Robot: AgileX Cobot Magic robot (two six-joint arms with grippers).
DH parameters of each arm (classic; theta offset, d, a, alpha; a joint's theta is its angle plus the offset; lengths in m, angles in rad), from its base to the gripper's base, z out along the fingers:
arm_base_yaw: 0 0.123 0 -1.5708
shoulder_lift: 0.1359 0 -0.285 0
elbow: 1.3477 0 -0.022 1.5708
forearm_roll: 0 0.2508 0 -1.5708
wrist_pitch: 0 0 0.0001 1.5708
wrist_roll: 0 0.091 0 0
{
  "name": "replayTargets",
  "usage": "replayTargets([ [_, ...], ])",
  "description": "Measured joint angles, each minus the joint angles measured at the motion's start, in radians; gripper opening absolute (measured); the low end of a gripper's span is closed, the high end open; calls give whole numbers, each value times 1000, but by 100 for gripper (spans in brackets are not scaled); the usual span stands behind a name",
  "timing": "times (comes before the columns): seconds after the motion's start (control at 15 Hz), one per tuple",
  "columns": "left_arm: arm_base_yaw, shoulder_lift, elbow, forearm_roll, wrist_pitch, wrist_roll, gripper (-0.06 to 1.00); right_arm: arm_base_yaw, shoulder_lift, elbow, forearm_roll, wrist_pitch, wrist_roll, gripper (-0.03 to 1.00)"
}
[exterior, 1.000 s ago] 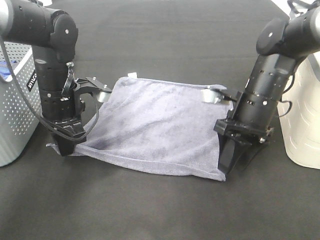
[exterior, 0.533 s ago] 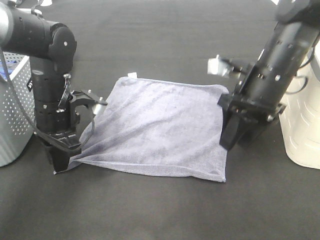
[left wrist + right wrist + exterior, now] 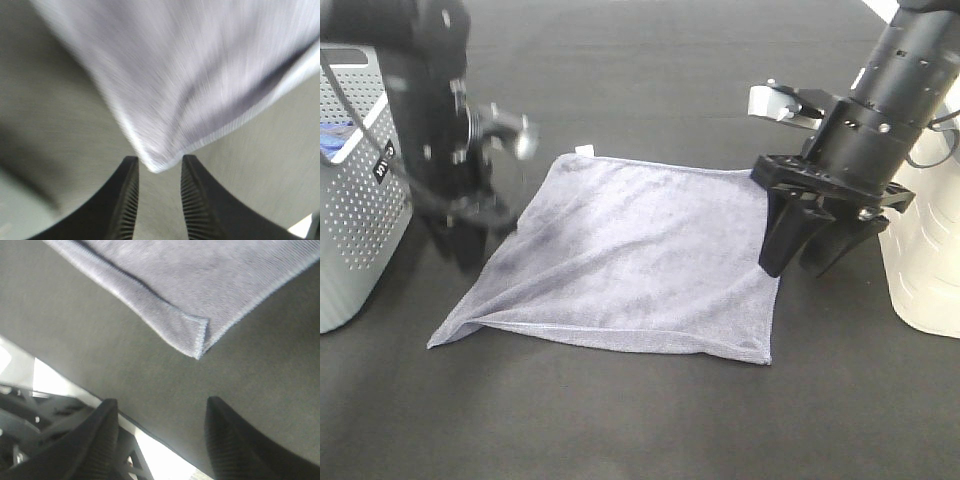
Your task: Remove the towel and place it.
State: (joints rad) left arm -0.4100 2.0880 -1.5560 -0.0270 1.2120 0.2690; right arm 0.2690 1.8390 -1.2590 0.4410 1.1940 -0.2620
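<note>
On the dark table (image 3: 640, 420), we are seeing the towel (image 3: 625, 260) lying spread out and nearly flat, its small white tag (image 3: 584, 150) poking out at the far corner and its near left corner slightly rumpled. We are finding the left gripper (image 3: 470, 248) hanging blurred over the towel's left edge; in its wrist view the jaws of this gripper (image 3: 156, 164) are standing a little apart, with a towel corner (image 3: 152, 162) showing in line with the gap but nothing pinched. The right gripper (image 3: 798, 262) is hovering at the towel's right edge, and its wrist view is showing the jaws (image 3: 161, 405) spread wide and empty, a hemmed corner (image 3: 195, 337) lying on the table ahead of them, clear of both fingers. A perforated grey basket (image 3: 350, 200) is standing to the left, and a white container (image 3: 925, 250) to the right.
</note>
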Motion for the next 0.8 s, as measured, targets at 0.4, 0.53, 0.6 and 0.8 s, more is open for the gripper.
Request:
replayTargets([
  [0.4,36,-234,-27,116,-1,-200,27,206,5,10,-227,-245,262,48],
  [0.53,133,-313,-27,118,0,-238,28,220,23,48,-231,-268,289,48],
  [0.6,185,-347,-27,119,1,-251,32,220,24,62,-231,-272,302,48],
  [0.8,323,-407,-27,120,2,-269,49,220,23,63,-230,-287,330,48],
])
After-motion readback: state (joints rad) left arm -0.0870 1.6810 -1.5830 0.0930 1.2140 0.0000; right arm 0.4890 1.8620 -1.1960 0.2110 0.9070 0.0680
